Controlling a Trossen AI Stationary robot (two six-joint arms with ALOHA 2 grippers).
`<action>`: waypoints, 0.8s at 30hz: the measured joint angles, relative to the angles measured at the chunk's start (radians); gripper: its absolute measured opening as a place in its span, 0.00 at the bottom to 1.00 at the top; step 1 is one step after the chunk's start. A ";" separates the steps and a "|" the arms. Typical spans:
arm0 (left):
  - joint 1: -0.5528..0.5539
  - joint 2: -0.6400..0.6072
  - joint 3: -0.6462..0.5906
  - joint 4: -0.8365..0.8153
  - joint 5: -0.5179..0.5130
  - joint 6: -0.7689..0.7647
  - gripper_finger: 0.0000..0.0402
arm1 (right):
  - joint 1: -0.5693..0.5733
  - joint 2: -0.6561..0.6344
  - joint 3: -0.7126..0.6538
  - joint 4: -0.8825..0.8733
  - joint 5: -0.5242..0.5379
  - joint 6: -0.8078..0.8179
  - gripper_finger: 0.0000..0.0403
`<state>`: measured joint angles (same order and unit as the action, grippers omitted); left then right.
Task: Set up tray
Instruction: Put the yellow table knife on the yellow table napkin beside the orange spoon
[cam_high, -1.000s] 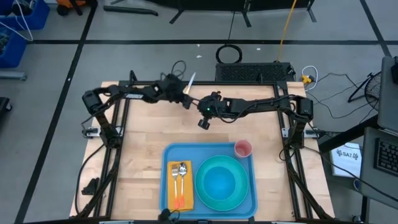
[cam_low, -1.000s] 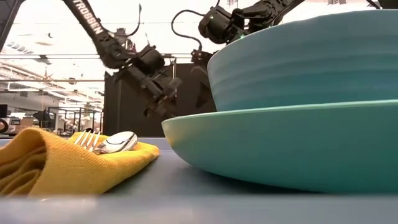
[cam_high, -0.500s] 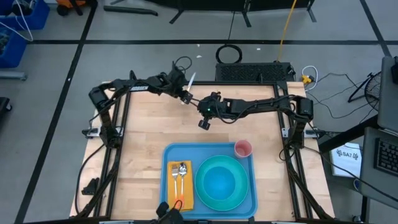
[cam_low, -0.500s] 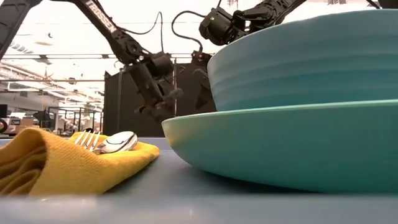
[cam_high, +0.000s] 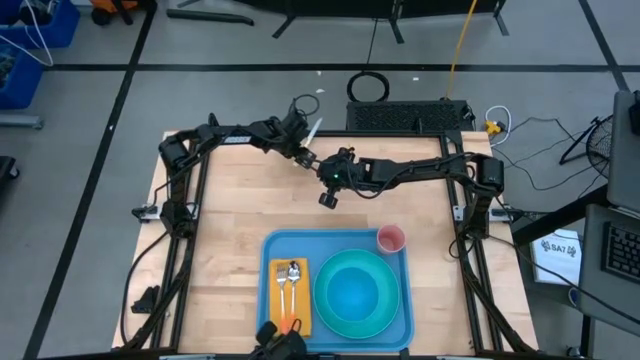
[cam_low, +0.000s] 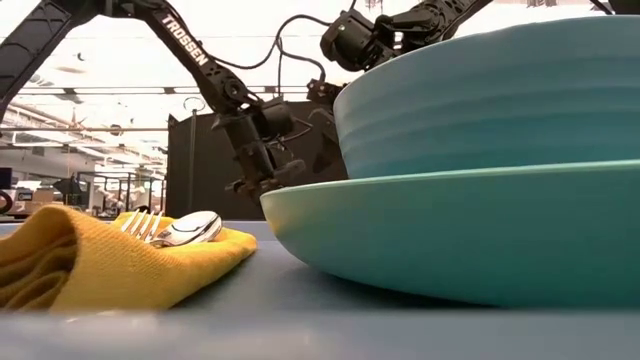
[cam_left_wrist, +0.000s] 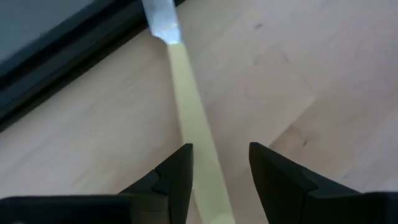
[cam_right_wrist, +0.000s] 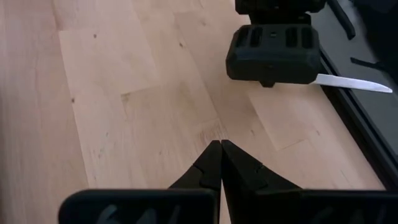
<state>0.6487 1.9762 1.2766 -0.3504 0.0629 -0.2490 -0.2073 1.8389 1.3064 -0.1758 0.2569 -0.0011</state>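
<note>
A knife with a pale yellow handle (cam_left_wrist: 194, 127) and a silver blade (cam_left_wrist: 158, 18) lies flat near the table's far edge; its blade (cam_high: 313, 130) points at the black frame. My left gripper (cam_left_wrist: 219, 168) is open above it, one finger on each side of the handle. In the high view it (cam_high: 301, 152) hides the handle. My right gripper (cam_right_wrist: 221, 155) is shut and hovers over bare wood (cam_high: 328, 197) just nearer than the knife. The light-blue tray (cam_high: 400, 325) sits at the near edge with a teal plate and bowl (cam_high: 355, 292), a yellow napkin (cam_high: 289, 312) bearing fork and spoon, and a pink cup (cam_high: 390, 238).
Bare wooden table (cam_high: 235, 210) lies between the knife and the tray. Black frame rails (cam_high: 190, 200) run along the table's left and right sides, and a dark box (cam_high: 405, 117) stands behind the far edge. The two arms are close together near the table's far middle.
My left arm has come down over the knife, so that its open fingers now stand on either side of the handle. My right arm and the things on the tray have kept still.
</note>
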 joint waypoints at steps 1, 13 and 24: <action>-0.003 0.000 0.005 -0.009 -0.017 0.005 0.41 | 0.000 0.000 0.000 0.000 0.000 0.000 0.00; 0.002 0.009 0.013 -0.007 -0.081 0.008 0.41 | 0.000 0.000 0.000 0.010 -0.014 0.000 0.00; 0.003 0.019 0.014 -0.022 -0.034 -0.016 0.41 | 0.014 0.000 0.000 0.036 -0.052 0.014 0.00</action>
<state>0.6512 1.9949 1.2903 -0.3725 0.0285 -0.2647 -0.1930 1.8389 1.3064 -0.1394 0.2050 0.0132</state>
